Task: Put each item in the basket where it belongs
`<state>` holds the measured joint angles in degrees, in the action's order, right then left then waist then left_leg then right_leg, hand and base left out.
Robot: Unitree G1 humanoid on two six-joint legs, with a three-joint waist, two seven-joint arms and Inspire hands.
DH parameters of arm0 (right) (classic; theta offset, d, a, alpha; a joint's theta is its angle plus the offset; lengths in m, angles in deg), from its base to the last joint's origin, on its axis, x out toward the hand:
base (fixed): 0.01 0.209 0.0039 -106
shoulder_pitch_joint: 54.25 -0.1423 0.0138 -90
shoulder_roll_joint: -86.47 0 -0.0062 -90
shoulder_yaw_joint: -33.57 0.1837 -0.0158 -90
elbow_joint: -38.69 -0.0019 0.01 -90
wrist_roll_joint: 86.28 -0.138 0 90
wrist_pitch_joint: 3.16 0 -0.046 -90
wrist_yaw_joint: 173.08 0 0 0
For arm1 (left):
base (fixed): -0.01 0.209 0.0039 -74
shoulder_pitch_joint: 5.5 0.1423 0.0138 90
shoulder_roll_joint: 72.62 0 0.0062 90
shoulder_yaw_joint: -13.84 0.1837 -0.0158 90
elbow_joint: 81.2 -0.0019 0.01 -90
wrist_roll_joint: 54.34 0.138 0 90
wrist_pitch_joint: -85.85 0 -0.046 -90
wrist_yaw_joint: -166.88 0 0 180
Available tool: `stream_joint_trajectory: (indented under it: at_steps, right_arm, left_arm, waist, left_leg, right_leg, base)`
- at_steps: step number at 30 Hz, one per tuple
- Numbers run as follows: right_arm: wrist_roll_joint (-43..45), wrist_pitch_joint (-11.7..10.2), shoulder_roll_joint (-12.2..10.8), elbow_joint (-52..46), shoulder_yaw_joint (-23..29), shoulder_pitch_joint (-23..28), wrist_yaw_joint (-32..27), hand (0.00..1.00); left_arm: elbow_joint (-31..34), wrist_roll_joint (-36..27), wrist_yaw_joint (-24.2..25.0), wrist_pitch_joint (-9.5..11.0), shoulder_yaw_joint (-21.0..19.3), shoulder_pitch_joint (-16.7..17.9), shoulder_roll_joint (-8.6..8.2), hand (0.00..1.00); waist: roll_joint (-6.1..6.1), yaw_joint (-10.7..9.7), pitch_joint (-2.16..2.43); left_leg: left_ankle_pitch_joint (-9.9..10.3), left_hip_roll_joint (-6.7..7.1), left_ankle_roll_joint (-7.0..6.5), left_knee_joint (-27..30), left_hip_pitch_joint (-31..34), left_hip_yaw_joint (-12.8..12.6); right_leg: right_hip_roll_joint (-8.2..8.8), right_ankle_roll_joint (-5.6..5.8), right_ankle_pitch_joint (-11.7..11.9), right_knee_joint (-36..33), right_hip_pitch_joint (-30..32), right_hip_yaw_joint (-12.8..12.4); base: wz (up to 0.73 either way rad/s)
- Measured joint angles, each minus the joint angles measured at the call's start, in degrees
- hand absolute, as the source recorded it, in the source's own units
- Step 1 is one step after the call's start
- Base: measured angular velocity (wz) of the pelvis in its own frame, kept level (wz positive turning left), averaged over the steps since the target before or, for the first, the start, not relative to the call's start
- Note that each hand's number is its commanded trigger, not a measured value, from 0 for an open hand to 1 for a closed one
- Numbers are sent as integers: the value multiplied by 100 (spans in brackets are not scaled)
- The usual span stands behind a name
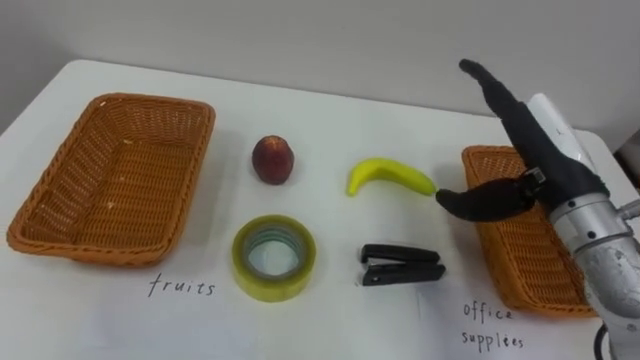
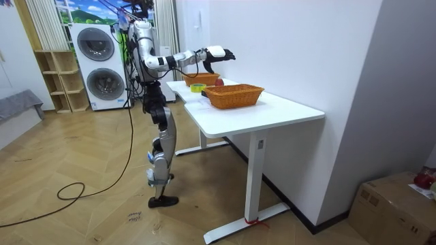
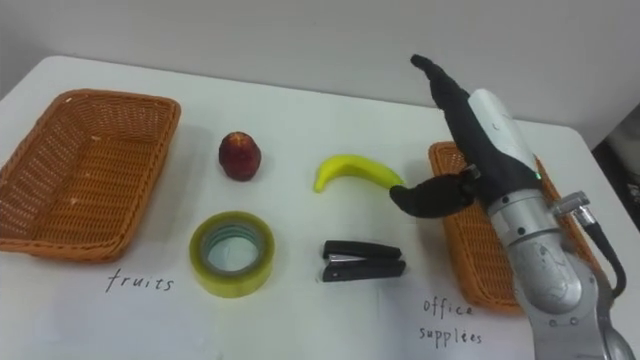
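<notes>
White table (image 1: 330, 315) | right hand (image 1: 527, 145) fingers straight, empty | banana (image 1: 390, 175) end at its thumb tip

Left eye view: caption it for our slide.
Open right hand hovers by the banana; apple, tape and stapler lie between left basket and right basket.

The table (image 1: 330, 110) is bare along its far edge. The banana (image 1: 390, 176) and stapler (image 1: 400, 266) lie just left of the right hand (image 1: 530, 145).

There are 2 wicker baskets (image 1: 110, 180) (image 1: 505, 255), 1 apple (image 1: 272, 159), 1 banana (image 1: 390, 176), 1 tape roll (image 1: 273, 257), 1 stapler (image 1: 400, 266) and 2 handwritten labels (image 1: 182, 288) (image 1: 492, 327).
</notes>
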<state>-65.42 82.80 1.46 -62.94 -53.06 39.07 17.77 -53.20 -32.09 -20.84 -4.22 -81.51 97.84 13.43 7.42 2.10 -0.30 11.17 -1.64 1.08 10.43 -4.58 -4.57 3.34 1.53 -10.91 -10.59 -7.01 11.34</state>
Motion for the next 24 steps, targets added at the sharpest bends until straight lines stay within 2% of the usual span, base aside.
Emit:
stream_joint_trajectory:
  at_steps: [11, 21, 24]
  right_arm:
    - [0, 41, 0, 0, -11, 1, 298, 0]
    - [81, 47, 0, 179, -369, 0, 551, 0]
    - [146, 83, -1, 207, -390, 0, 617, 0]
  left_arm:
    - [1, -1, 67, 2, 2, -22, 2, 0]
    - [1, -1, 94, 2, 8, -34, -5, 0]
    - [1, -1, 99, 2, 8, -32, -16, 0]
  waist:
    - [-24, 128, -17]
    - [-156, 149, -13]
    - [-190, 147, -26]
  left_leg:
    - [0, 0, 0, 5, 8, 0]
    - [0, 5, -1, 40, 91, 24]
    - [0, 5, -1, 39, 103, 35]
  right_leg:
    - [0, -3, 2, 0, 16, -3]
    - [6, -4, 2, 0, 56, 3]
    - [6, -3, 2, -1, 66, 7]
  base:
    - [0]
    - [0]
    - [1]
